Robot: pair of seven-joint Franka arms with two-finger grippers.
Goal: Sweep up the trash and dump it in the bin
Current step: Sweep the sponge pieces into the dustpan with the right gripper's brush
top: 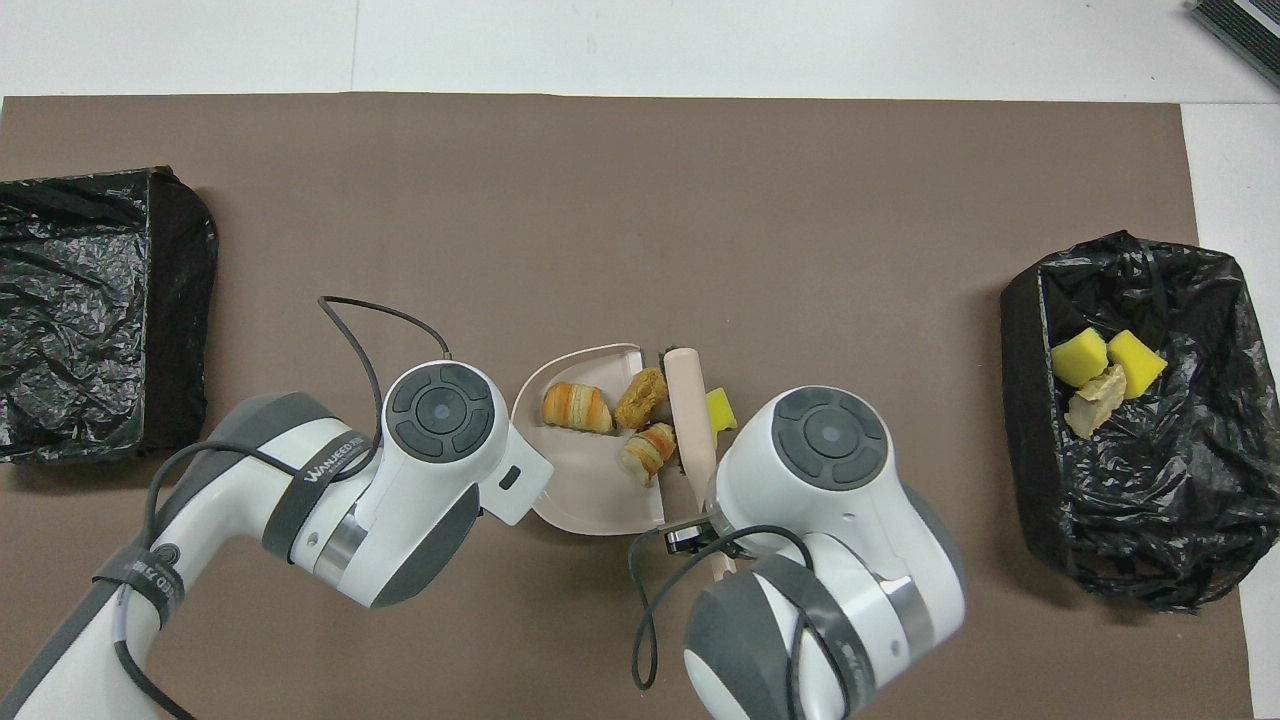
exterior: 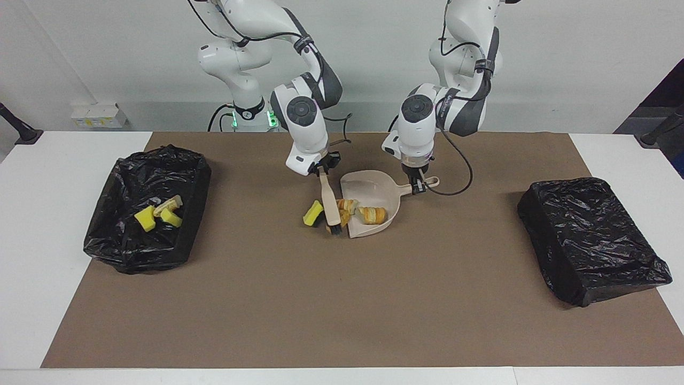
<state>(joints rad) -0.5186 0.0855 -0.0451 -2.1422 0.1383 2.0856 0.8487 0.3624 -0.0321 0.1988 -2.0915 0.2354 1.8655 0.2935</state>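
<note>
Facing view. We see the right gripper clamped on the handle of the brush, whose bristles rest at the open lip of the dustpan. The left gripper is closed on the dustpan's handle and holds the pan flat on the brown mat. Of the trash, pastry bits lie inside the pan, and one yellow sponge chunk sits on the mat just beside the brush, on the side away from the pan. Three more pieces lie in the open bin toward the right arm's end.

Overhead view. Three pastry bits sit in the pan; the sponge chunk lies outside it. We judge the sweeping step nearly complete: next, the brush must go round the sponge and push it in, before dumping.
</note>
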